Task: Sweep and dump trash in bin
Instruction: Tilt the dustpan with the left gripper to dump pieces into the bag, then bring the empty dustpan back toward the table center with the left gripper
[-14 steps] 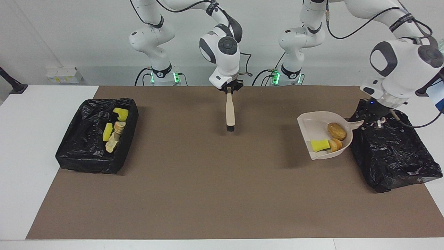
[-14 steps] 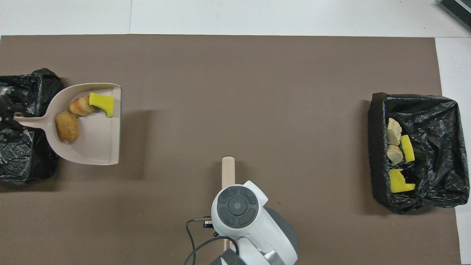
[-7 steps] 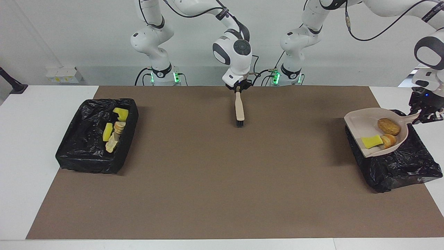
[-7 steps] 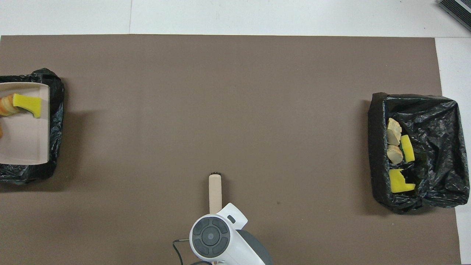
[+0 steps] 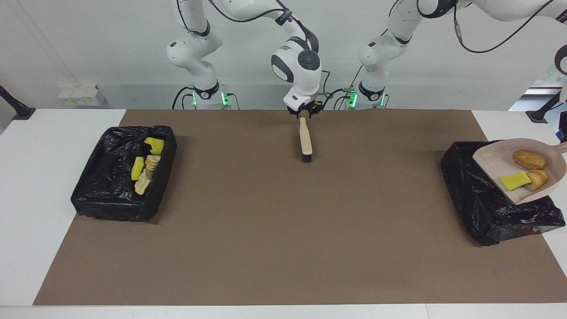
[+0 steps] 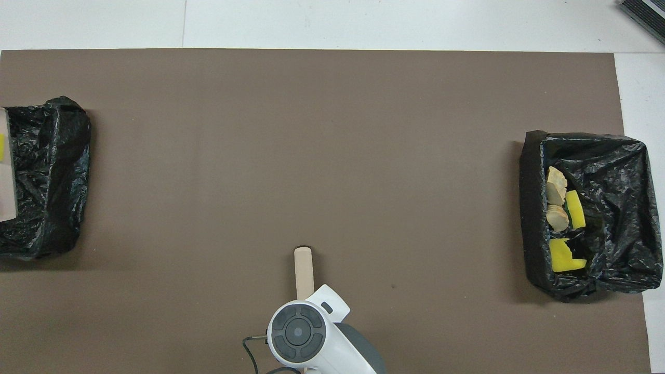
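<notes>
I'm getting bright, even light from overhead, soft short shadows beside the bins [image 5: 122,186] and brush [image 5: 305,139], both views sharp, no glare on the mat [image 5: 283,221]

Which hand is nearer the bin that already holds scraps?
Right. The right hand is at the brush handle, mid-table; the left hand holds the dustpan over the other bin.

Brown mat [image 6: 332,156] on white tabletop [image 6: 363,23]. Black-lined bin [image 6: 618,171] at right arm's end, holding yellow sponges [image 6: 565,257] and bread chunks [image 6: 556,186]. Second black-lined bin [image 6: 52,171] at left arm's end, dustpan edge [image 6: 5,171] over it. Beige brush [image 6: 303,270] mid-mat.
</notes>
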{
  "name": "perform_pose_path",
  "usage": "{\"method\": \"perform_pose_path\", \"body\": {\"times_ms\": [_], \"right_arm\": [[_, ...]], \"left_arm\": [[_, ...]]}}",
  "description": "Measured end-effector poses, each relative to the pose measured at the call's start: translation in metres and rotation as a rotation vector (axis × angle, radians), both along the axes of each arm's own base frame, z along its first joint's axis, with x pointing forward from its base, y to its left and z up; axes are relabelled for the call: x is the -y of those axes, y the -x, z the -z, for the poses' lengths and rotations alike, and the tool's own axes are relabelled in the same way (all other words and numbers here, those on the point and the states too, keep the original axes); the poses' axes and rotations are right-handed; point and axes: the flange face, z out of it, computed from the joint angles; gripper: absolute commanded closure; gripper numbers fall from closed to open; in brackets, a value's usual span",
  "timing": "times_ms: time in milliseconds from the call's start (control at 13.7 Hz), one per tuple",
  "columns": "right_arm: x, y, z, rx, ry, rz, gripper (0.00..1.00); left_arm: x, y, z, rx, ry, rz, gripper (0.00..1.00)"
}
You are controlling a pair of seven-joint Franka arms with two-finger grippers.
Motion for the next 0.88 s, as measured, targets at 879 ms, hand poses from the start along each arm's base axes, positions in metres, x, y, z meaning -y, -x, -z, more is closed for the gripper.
{"method": "perform_pose_path", "body": {"times_ms": [879], "right_arm": [[0.17,-0.173,-0.161,0.165,-0.027,-0.034,0.0]], "left_arm": [[0.035,-0.033,-0.043,-0.045,-0.41,0.187,1.0]]}}
